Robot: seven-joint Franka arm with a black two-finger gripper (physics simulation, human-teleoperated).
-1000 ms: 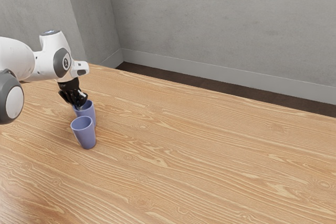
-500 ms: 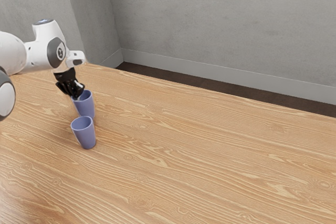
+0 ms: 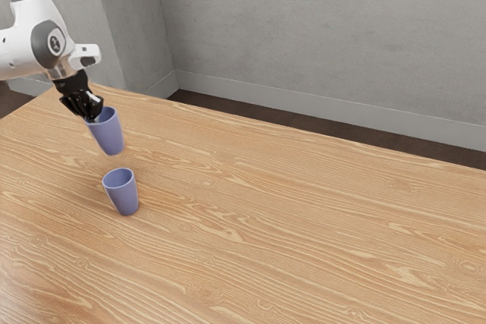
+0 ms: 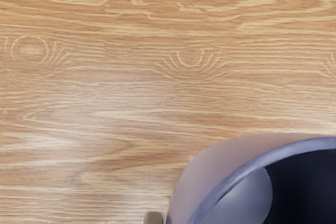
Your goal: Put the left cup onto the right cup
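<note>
— Where is the claw [image 3: 91,114] seen, and how is it set?

— It is seen near the exterior view's upper left, at the end of the white arm [image 3: 38,43]. It is clamped on the rim of the held cup [image 3: 107,131]. That cup is carried tilted and clear of the bench [image 3: 304,210], with its mouth turned up toward the claw.

— And the standing cup [image 3: 121,191]?

— It is set upright on the bench, mouth up, below the held cup and slightly toward the exterior view's right. The two are kept apart, and bare wood is seen between them.

— What room is left around them?

— Broad bare wood is seen toward the exterior view's right. The bench's far edge is bordered by a strip of dark floor [image 3: 342,123] below the grey wall [image 3: 319,28]. In the wrist view, the held cup [image 4: 220,177] is seen close under the hand, with bare wood grain beyond its rim.
</note>
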